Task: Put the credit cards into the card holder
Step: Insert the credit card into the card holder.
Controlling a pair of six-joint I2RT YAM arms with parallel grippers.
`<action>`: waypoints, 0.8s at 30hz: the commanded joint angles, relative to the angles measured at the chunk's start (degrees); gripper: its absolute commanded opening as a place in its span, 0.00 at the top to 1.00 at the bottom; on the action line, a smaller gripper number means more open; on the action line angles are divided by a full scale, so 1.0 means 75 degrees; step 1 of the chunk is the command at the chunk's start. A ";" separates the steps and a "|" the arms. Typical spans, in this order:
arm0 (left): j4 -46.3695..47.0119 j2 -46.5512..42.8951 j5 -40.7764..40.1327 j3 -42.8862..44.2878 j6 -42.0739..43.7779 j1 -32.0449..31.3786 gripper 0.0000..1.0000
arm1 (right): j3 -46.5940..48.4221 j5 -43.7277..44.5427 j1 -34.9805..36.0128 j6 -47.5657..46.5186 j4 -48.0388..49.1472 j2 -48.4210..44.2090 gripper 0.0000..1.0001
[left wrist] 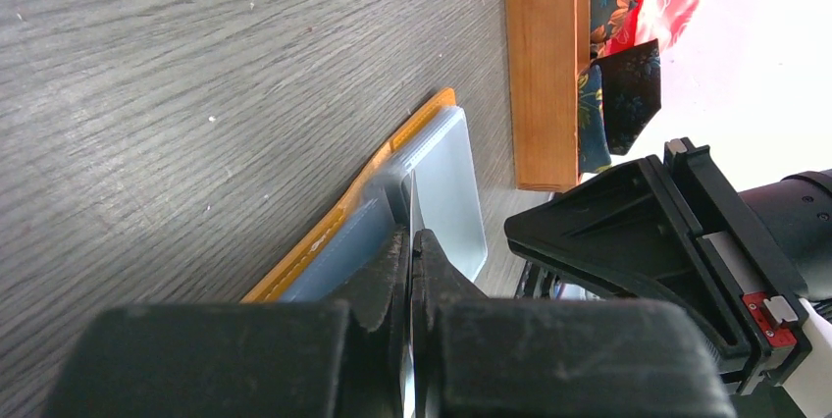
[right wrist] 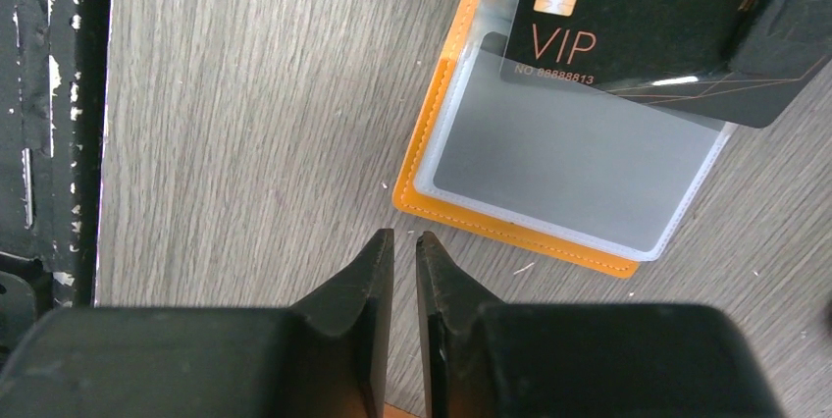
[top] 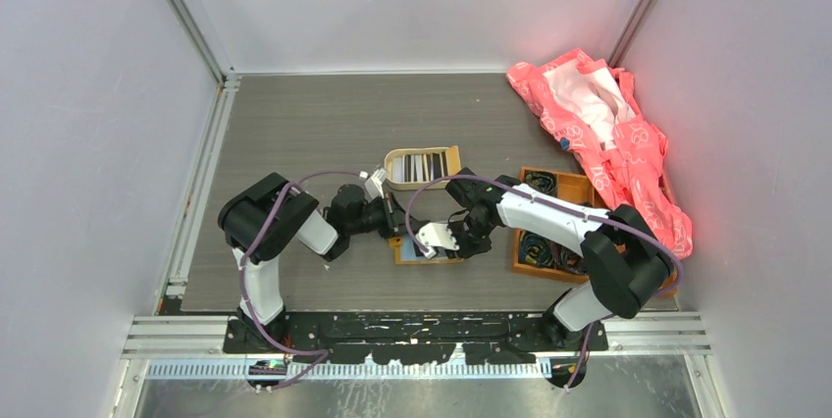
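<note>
The card holder (right wrist: 549,158) lies open on the table, orange outside with clear pale sleeves, and shows between the two arms in the top view (top: 407,254). A black credit card (right wrist: 628,26) marked VIP sits with its lower edge across a sleeve and one corner out past the holder's side. My left gripper (left wrist: 410,237) is shut on this card, which the left wrist view shows edge-on above the card holder (left wrist: 446,182). My right gripper (right wrist: 404,239) hovers just off the holder's orange corner. Its jaws stand a narrow gap apart with nothing between them.
An oval beige tin (top: 422,165) with more cards stands just behind the holder. An orange wooden compartment tray (top: 549,232) sits to the right under the right arm. A pink cloth bundle (top: 608,138) fills the back right corner. The black rail (right wrist: 49,124) marks the table's near edge.
</note>
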 commanded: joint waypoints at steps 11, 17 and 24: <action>-0.0758 0.0001 -0.0123 0.0018 -0.0291 -0.0049 1.00 | 0.0213 0.0012 -0.0011 0.0293 0.0349 -0.0261 0.79; -0.1632 -0.0077 -0.0065 0.0316 -0.0217 -0.0045 1.00 | 0.0190 0.0073 -0.0014 0.0381 0.0445 -0.0245 0.79; -0.2370 -0.0228 -0.0101 0.0469 -0.0093 -0.0038 1.00 | 0.0099 0.0235 0.0006 0.0620 0.0764 -0.0099 0.76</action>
